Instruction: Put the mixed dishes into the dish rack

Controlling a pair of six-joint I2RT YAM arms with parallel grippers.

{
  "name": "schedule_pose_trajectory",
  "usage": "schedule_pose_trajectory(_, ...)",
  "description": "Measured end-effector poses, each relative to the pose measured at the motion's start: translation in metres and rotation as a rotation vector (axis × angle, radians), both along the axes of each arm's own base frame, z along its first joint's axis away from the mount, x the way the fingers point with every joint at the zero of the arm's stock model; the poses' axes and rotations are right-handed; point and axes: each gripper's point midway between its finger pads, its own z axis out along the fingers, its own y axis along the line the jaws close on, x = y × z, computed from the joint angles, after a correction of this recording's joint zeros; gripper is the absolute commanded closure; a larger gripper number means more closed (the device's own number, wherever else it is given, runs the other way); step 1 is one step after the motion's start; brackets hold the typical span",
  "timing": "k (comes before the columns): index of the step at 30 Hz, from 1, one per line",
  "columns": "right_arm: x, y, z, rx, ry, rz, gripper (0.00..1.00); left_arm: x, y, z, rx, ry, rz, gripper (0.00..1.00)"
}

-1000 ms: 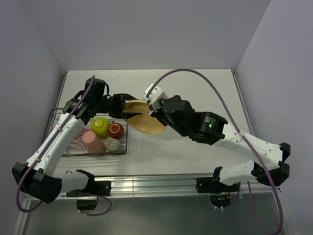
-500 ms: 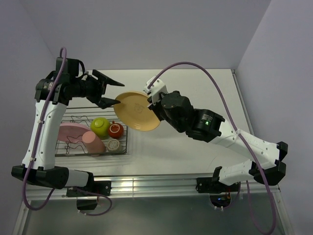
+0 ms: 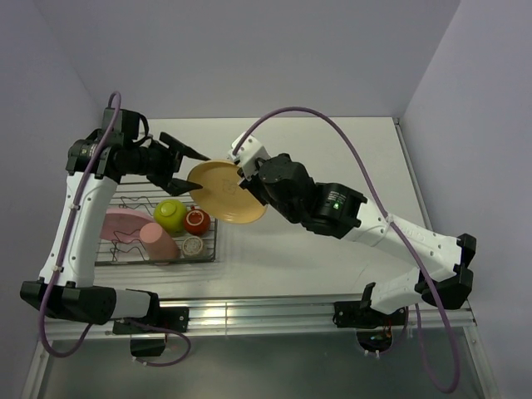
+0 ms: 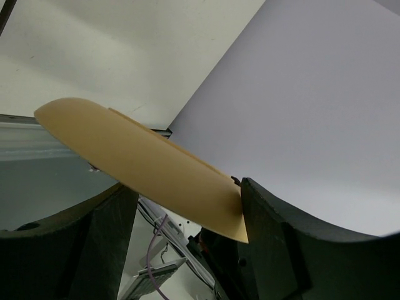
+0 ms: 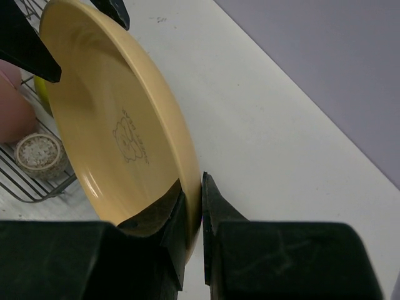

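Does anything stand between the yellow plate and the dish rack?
Yes: the open left gripper straddles the yellow-orange plate's rim on the side facing the dish rack, and the lime-green bowl and red-orange bowl occupy the rack's nearest end.

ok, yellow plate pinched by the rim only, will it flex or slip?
Probably stiff: the yellow-orange plate holds its shape cantilevered from the right gripper. Its rim looks glossy and the pinch is small, so it may pivot or slip if bumped.

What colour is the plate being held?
The plate is yellow-orange, clearest in right wrist view.
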Motion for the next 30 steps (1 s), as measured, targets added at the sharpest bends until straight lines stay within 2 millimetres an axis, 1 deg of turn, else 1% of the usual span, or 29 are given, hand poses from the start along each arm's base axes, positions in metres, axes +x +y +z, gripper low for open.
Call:
schedule_pose_trajectory(6,-0.012,0.014,0.004,-0.075,-0.062,0.051,1.00,-0.009,0.000,-0.023,-0.029,0.071,0.031,0.30)
schedule_pose_trajectory(9,-0.015,0.023,0.003,-0.107,-0.089,0.062,1.00,-0.010,-0.001,-0.029,-0.057,0.102,0.060,0.33)
schedule_pose_trajectory(11,-0.016,0.027,0.004,-0.122,-0.107,0.062,1.00,-0.008,-0.002,-0.029,-0.077,0.116,0.074,0.41)
schedule_pose_trajectory(12,-0.016,0.029,0.005,-0.131,-0.115,0.060,1.00,-0.007,-0.002,-0.028,-0.087,0.118,0.083,0.47)
schedule_pose_trajectory(13,-0.017,0.030,0.006,-0.137,-0.122,0.058,1.00,-0.004,-0.003,-0.026,-0.101,0.123,0.096,0.64)
schedule_pose_trajectory(15,-0.022,0.035,0.005,-0.151,-0.129,0.072,1.00,0.005,-0.003,-0.018,-0.149,0.132,0.145,0.86)
schedule_pose_trajectory(16,-0.024,0.038,0.003,-0.159,-0.130,0.078,1.00,0.009,-0.004,-0.015,-0.174,0.140,0.165,1.00)
schedule_pose_trajectory(18,-0.029,0.042,-0.002,-0.185,-0.136,0.084,1.00,0.012,-0.003,-0.014,-0.215,0.184,0.204,1.00)
schedule_pose_trajectory(19,-0.028,0.042,-0.003,-0.189,-0.140,0.076,1.00,0.011,-0.003,-0.016,-0.220,0.200,0.211,1.00)
schedule_pose_trajectory(20,-0.028,0.042,-0.003,-0.190,-0.141,0.075,0.95,0.011,-0.003,-0.018,-0.222,0.208,0.214,1.00)
schedule_pose_trajectory(21,-0.027,0.041,-0.003,-0.190,-0.139,0.074,0.87,0.011,-0.004,-0.019,-0.226,0.212,0.213,1.00)
schedule_pose_trajectory(22,-0.027,0.041,-0.003,-0.191,-0.139,0.073,0.64,0.011,-0.004,-0.019,-0.227,0.208,0.211,1.00)
schedule_pose_trajectory(24,-0.030,0.044,-0.006,-0.172,-0.116,0.083,0.34,0.009,-0.005,-0.017,-0.224,0.166,0.177,1.00)
schedule_pose_trajectory(25,-0.032,0.046,-0.004,-0.143,-0.104,0.085,0.15,0.008,-0.005,-0.015,-0.214,0.128,0.155,1.00)
schedule_pose_trajectory(26,-0.032,0.049,0.000,-0.109,-0.094,0.084,0.02,0.006,-0.005,-0.013,-0.198,0.090,0.132,1.00)
schedule_pose_trajectory(28,-0.033,0.051,0.014,-0.030,-0.084,0.071,0.00,0.003,-0.002,-0.012,-0.168,0.034,0.105,1.00)
schedule_pose_trajectory(30,-0.033,0.048,0.022,0.032,-0.062,0.059,0.00,0.005,0.004,-0.005,-0.156,-0.009,0.109,1.00)
